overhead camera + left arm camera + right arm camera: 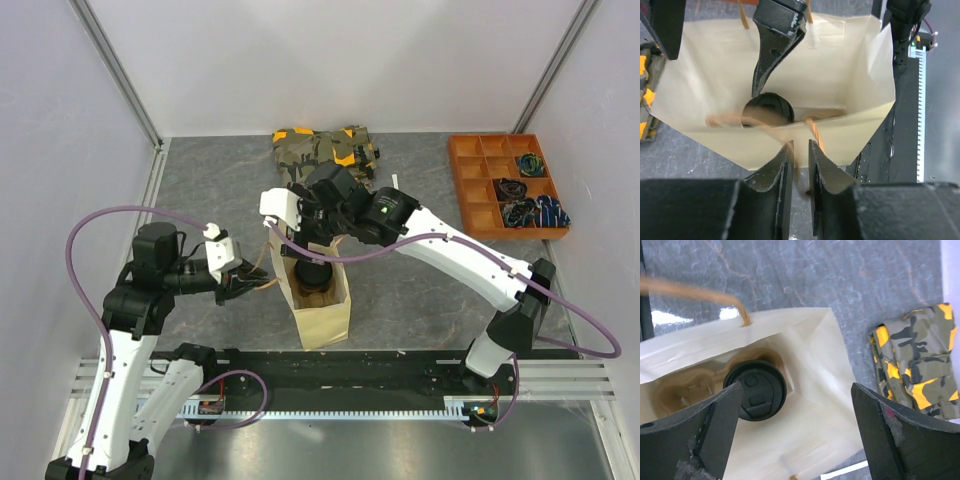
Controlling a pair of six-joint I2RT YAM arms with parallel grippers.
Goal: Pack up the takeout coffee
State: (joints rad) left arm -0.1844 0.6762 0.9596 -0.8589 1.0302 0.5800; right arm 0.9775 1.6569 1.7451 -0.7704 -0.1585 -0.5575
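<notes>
The takeout coffee (pixel 756 390) stands inside the tan paper bag (pixel 325 320), its round black lid (pixel 769 109) facing up. It sits in a brown pulp tray (pixel 677 390) at the bag's bottom. My right gripper (pixel 797 390) hangs open and wide over the bag's mouth, holding nothing, with one finger (pixel 775 40) reaching down toward the lid. My left gripper (pixel 800 145) is at the bag's near rim with its jaws slightly apart. The bag's brown handle cord (pixel 815 135) shows blurred and loose between them. From above, the left gripper (pixel 248 280) sits just left of the bag.
A camouflage cloth (pixel 325 150) lies behind the bag. An orange compartment tray (pixel 470 190) with small items stands at the back right. A white strip (pixel 395 180) lies near the cloth. A black rail (pixel 350 365) runs along the near edge.
</notes>
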